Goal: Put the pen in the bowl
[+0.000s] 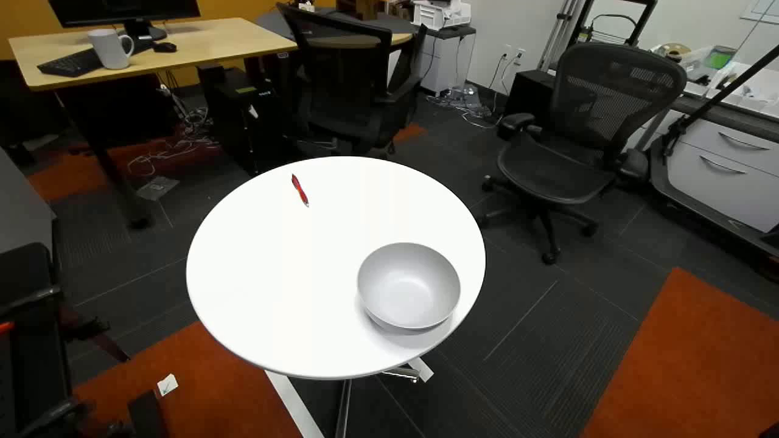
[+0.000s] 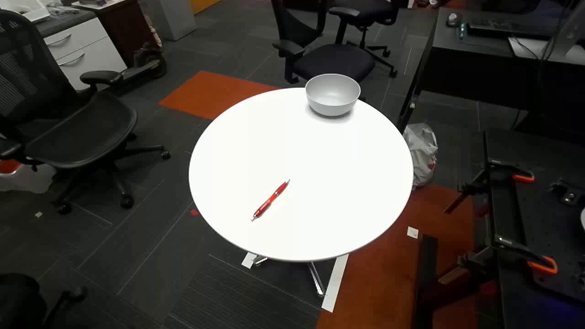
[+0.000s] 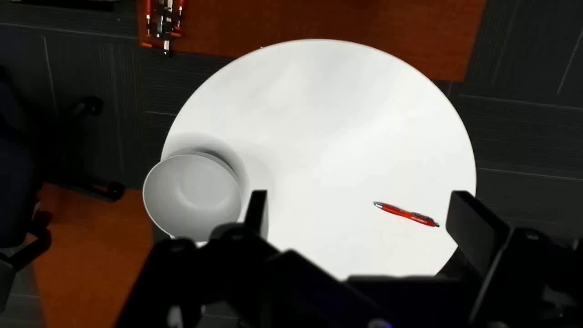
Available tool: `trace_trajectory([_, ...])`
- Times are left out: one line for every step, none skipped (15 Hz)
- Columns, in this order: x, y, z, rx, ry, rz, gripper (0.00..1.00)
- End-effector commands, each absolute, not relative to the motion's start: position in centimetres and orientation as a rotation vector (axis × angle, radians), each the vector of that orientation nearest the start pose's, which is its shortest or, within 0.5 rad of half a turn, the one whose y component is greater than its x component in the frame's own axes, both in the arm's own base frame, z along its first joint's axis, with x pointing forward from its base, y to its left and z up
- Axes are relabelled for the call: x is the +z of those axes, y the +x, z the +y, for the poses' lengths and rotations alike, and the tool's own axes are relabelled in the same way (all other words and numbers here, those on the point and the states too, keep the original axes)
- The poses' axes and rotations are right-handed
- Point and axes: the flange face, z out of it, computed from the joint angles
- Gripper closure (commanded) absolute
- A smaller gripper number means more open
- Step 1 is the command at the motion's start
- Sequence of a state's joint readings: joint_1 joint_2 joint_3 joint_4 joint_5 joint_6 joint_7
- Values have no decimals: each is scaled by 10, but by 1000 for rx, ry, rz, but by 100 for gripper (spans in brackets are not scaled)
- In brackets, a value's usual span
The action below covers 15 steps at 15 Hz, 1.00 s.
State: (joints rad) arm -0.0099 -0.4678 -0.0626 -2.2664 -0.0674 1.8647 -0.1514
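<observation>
Black gripper (image 3: 360, 194) is spread wide, holding nothing, prob. b/c it must fit over thin red pen (image 3: 405, 214) on round white tbl (image 3: 319, 114). Smooth round grey bowl (image 3: 193, 198) sits well apart near edge, prob. to catch pen.

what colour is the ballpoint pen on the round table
The ballpoint pen is red with a silvery tip, clearest in the wrist view.

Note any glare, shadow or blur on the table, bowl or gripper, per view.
In both exterior views, the tabletop blows out to near-white while the bowl shows grey shading; in the wrist view, a soft shadow lies beside the bowl, and the gripper is dark and soft-edged.
</observation>
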Motion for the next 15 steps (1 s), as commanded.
trace_trajectory([545, 417, -39, -97, -3180, -162, 0])
trace_trajectory([545, 417, -39, -97, -3180, -162, 0])
trace_trajectory([545, 417, -39, -97, -3180, -162, 0])
trace_trajectory([545, 417, -39, -97, -3180, -162, 0])
trace_trajectory([545, 417, -39, -97, -3180, -162, 0])
trace_trajectory([545, 417, -39, -97, -3180, -162, 0])
trace_trajectory([545, 417, -39, -97, -3180, -162, 0])
trace_trajectory([539, 426, -35, -103, -3191, -187, 0])
trace_trajectory([534, 432, -30, -97, -3184, -238, 0])
trace_trajectory([527, 439, -24, -89, -3190, -288, 0])
trace_trajectory([518, 446, -16, -77, -3192, -366, 0])
trace_trajectory([506, 454, -6, -56, -3189, -463, 0])
trace_trajectory([494, 463, 5, -48, -3178, -564, 0])
trace_trajectory([482, 470, 15, -40, -3170, -648, 0])
trace_trajectory([469, 479, 27, -37, -3151, -736, 0])
